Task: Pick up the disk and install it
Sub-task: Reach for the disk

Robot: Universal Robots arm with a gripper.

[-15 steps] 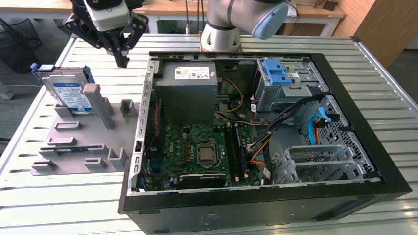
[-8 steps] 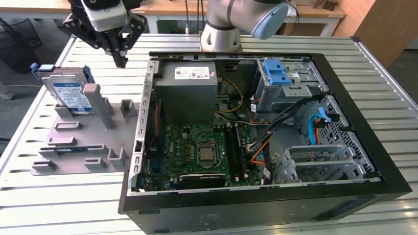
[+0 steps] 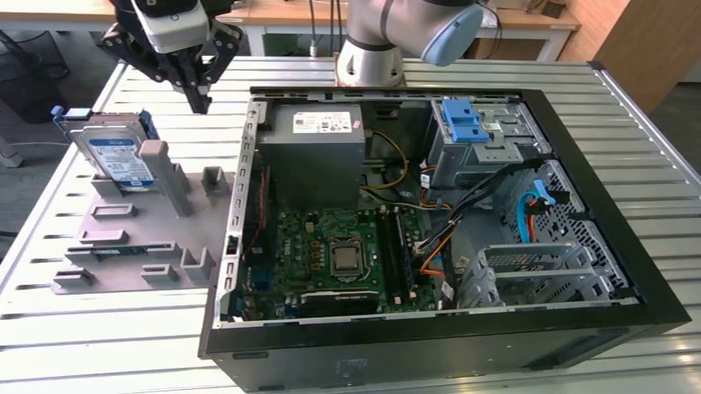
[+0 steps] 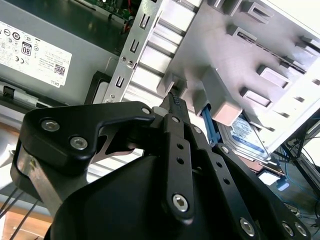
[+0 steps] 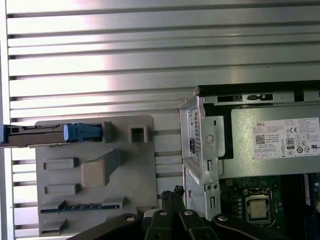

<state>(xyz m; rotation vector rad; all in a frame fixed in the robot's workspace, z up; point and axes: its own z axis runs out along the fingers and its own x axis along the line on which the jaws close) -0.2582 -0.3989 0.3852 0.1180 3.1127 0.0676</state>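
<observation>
Disk [image 3: 115, 156], framed by its blue carrier, is standing on edge in a slot of the grey holder [image 3: 121, 238]. The holder is sitting at the exterior view's left on the slatted desk [image 3: 98, 349], beside the open computer case [image 3: 438, 349]. The fingers [image 3: 199, 92] are hanging above the desk between holder and case, near the disk but not touching it, tips pressed together and gripping nothing.

I am reading this as the approach for the pick. To do it well, the fingers should be spreading wider than the disk's thin body before descending. They should also be lining up square over its top edge and keeping clear of the grey post [image 3: 153, 164] standing just beside it. Gripping the flat faces is looking safer than gripping the blue carrier rails.
</observation>
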